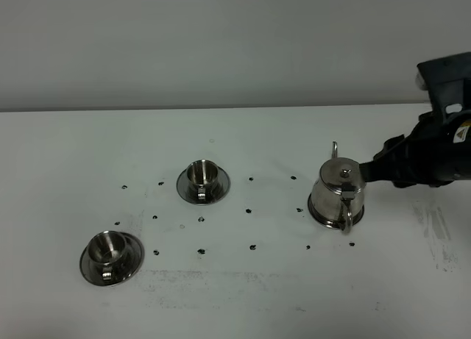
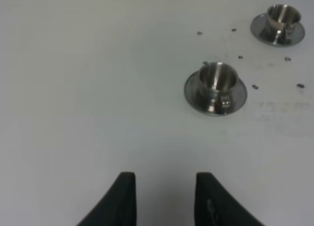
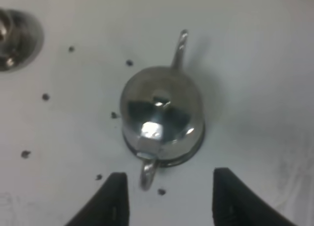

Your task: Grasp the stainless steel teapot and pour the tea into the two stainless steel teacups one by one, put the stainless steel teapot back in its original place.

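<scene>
We count one shiny bell-shaped stainless steel teapot (image 1: 335,190), with one thin spout (image 3: 180,48), one loop handle (image 3: 145,179) and one knobbed lid (image 1: 343,171). We count two small flared stainless steel teacups (image 1: 199,174) (image 1: 107,246) and two round steel saucers (image 1: 222,183) (image 1: 132,259) (image 3: 194,146). We see roughly fifteen small dark specks (image 1: 248,210) on one white tabletop (image 1: 73,148), and two black grippers, a left gripper (image 2: 166,179) and a right gripper (image 3: 170,177).

Layout as I view it from the high camera: the stainless steel teapot (image 1: 337,192) stands at the right of the surface (image 1: 235,302). To its left, the far teacup (image 1: 202,176) sits on a saucer. Nearer me and further left, the near teacup (image 1: 109,249) sits likewise. My right claw (image 3: 169,174) lies just beside the teapot, on its right.
</scene>
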{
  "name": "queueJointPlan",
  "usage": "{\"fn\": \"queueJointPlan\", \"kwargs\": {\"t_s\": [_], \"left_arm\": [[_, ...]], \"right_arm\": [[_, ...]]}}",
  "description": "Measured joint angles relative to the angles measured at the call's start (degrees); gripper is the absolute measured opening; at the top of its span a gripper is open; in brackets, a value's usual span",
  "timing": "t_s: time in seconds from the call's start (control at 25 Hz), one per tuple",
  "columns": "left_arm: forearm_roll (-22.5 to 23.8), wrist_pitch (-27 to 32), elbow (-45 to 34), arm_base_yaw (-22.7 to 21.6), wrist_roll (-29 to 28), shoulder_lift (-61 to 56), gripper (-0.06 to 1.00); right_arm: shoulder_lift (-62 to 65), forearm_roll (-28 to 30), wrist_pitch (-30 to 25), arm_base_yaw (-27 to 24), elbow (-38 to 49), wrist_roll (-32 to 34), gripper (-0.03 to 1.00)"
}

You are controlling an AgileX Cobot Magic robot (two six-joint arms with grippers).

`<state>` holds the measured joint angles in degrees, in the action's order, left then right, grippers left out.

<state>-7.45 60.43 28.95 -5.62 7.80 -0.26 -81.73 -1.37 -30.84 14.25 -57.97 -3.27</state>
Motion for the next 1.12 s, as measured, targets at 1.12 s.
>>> {"fn": "queueJointPlan", "kwargs": {"t_s": [1.12], "left_arm": [[3.1, 0.5, -2.7, 0.0, -2.6, 0.0, 0.31]], "right_arm": [[-13.8, 0.0, 6.5, 4.4, 1.2, 7.9, 0.46]]}}
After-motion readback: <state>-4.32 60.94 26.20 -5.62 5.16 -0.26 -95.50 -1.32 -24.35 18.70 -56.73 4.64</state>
